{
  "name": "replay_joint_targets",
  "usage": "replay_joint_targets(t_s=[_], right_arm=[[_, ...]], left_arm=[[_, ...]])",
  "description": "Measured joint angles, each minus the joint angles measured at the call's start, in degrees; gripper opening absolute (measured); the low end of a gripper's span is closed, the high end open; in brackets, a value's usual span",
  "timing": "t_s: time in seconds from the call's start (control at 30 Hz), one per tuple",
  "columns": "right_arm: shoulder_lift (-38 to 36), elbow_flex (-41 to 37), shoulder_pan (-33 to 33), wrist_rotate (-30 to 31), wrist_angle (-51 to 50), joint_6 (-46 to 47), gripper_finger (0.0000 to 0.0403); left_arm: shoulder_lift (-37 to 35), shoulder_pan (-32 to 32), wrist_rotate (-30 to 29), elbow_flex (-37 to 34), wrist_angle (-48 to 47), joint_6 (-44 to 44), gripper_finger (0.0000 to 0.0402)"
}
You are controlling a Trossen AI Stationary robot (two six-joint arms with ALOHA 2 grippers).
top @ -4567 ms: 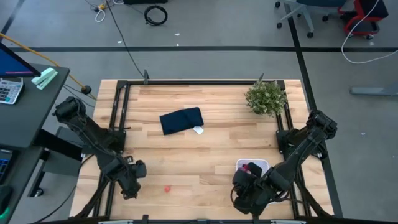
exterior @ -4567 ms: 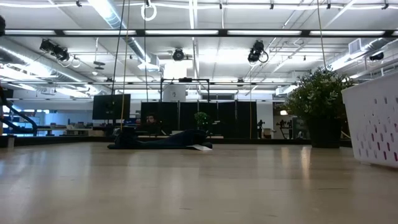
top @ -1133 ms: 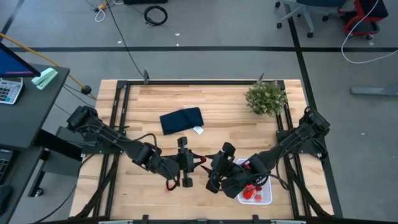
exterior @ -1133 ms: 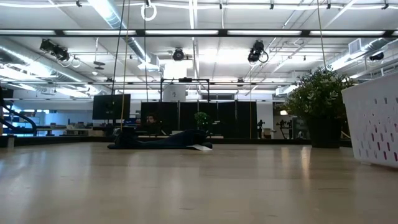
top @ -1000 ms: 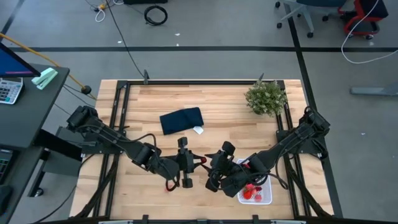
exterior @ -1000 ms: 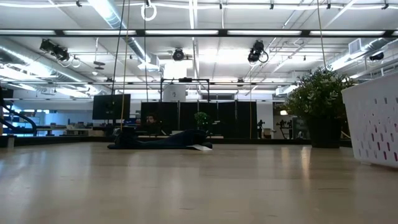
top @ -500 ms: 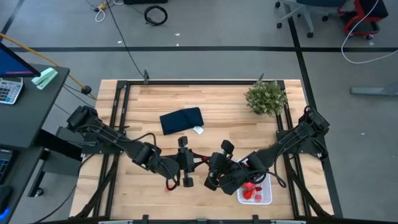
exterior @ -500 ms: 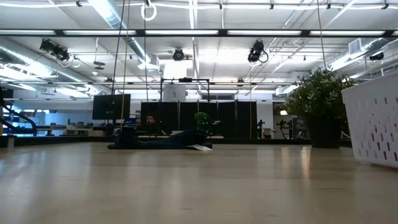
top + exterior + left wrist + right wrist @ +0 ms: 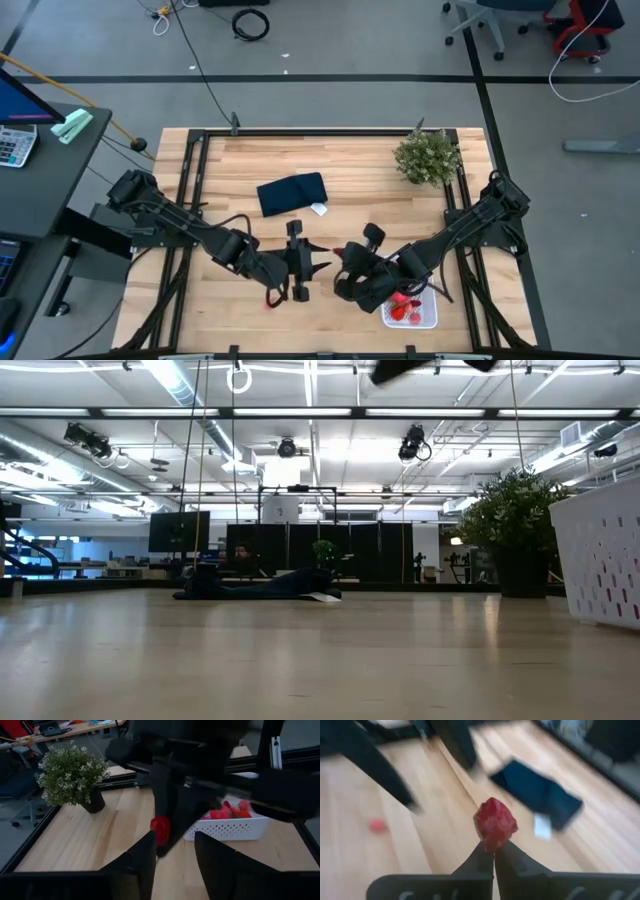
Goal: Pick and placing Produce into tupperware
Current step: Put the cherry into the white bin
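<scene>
Above the table's middle, my right gripper [image 9: 494, 851] is shut on the bigger red piece of produce [image 9: 495, 822]. My left gripper [image 9: 318, 258] faces it from the left, open, with a finger on either side of the piece [image 9: 161, 829] and apart from it. The white tupperware [image 9: 428, 318] stands near the front right with several red bits in it [image 9: 227, 813]. One small pink bit [image 9: 376, 825] [image 9: 268, 303] lies on the wood near the left arm. My right gripper pinches the red piece's lower end [image 9: 492, 842] between its two fingers, at their free ends. The fingers come slanting down from the table's right side. The piece is lifted clear of the table and sticks out beyond the fingertips.
A dark navy folded cloth [image 9: 292, 194] with a white tag [image 9: 319, 209] lies behind the grippers. A green bushy plant [image 9: 428, 156] stands at the far right corner. Black frame rails [image 9: 190, 180] run along the table's sides. Bare wood lies between cloth and plant.
My left gripper, which had the red piece between its fingers, has opened and let go of it. My right gripper has shut on the piece and taken hold. The piece has stayed in the air between the two grippers.
</scene>
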Motion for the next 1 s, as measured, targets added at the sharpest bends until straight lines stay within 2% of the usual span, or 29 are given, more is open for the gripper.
replay_joint_targets(t_s=[0.17,0.33,0.53,0.6,0.67,0.77,0.87,1.0], right_arm=[[0.0,0.0,1.2,-5.4,-16.4,13.7,0.0003],[0.0,0.0,4.5,-15.5,-29.5,27.3,0.0003],[0.0,0.0,11.0,-34.6,-31.3,38.4,0.0003],[0.0,0.0,13.4,-38.2,-31.4,41.8,0.0002],[0.0,0.0,15.8,-38.5,-31.5,43.9,0.0002],[0.0,0.0,18.4,-35.1,-31.6,45.9,0.0013],[0.0,0.0,19.0,-33.8,-31.8,49.1,0.0039],[0.0,0.0,18.0,-33.7,-33.3,47.5,0.0077]], left_arm=[[0.0,0.0,0.0,0.0,-1.6,-1.3,0.0166],[0.0,0.0,0.0,0.0,-3.8,-3.3,0.0174],[0.0,0.0,0.0,0.0,-4.8,-4.1,0.0168],[0.0,0.0,0.0,0.0,-4.8,-4.2,0.0165],[0.0,0.0,0.0,0.0,-4.8,-4.2,0.0166],[0.0,0.0,0.0,0.0,-4.9,-4.4,0.0171],[0.0,0.0,-0.1,0.0,-4.9,-4.3,0.0179],[0.0,0.0,-0.1,0.0,-4.9,-4.1,0.0190]])
